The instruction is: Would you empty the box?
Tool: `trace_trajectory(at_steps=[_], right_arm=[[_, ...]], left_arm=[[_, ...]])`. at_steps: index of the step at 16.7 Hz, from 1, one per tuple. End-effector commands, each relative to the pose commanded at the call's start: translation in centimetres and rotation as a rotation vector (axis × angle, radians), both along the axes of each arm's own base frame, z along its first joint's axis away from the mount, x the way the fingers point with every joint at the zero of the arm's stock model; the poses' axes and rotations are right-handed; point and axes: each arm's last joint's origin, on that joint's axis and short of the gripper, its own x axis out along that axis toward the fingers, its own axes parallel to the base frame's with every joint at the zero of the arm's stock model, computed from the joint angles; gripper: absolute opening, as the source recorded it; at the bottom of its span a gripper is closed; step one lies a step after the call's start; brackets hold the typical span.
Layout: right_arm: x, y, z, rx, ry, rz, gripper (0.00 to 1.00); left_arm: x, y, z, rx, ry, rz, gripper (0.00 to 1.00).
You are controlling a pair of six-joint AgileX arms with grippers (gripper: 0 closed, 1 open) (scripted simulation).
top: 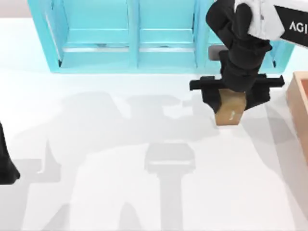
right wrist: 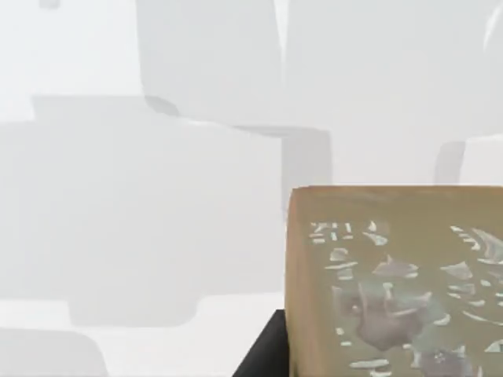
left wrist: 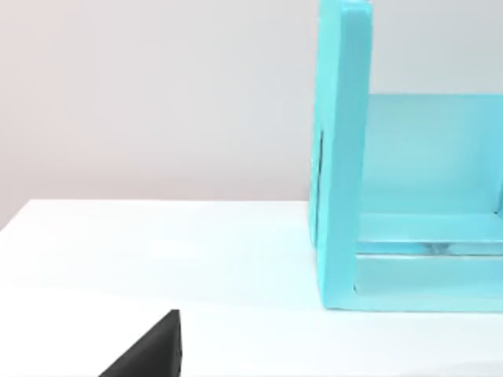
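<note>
Right gripper [top: 231, 98]: over the table's [top: 120, 159] right half, in front of the shelf unit; fingers clamped on the small brown carton.
Carton [top: 230, 109]: brown cuboid with a white mark, held just left of the box; the right wrist view shows its printed face [right wrist: 393, 290] close up.
Box [top: 299, 103]: light-tan bin at the table's right edge, cut off by the frame.
Shelf unit [top: 130, 36]: turquoise, along the table's far edge.
Left gripper [top: 6, 166]: parked at the table's left edge; whether its fingers are apart, I cannot tell.

Black right gripper [top: 232, 98], white arm shell, white lettering
</note>
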Motion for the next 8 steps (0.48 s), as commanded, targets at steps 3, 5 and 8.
trace_trajectory(at_steps=[3, 5, 8], right_arm=[[0.9, -2.2, -1.7, -0.001, 0.014, -0.019, 0.0], [1.7, -4.4, -2.5, -0.002, 0.028, -0.041, 0.0], [1.9, -5.1, -2.8, -0.003, 0.036, -0.046, 0.0]], left_arm=[[0.0, 0.0, 0.0, 0.0, 0.0, 0.0, 1.0], [0.0, 0.0, 0.0, 0.0, 0.0, 0.0, 1.0], [0.0, 0.0, 0.0, 0.0, 0.0, 0.0, 1.0]])
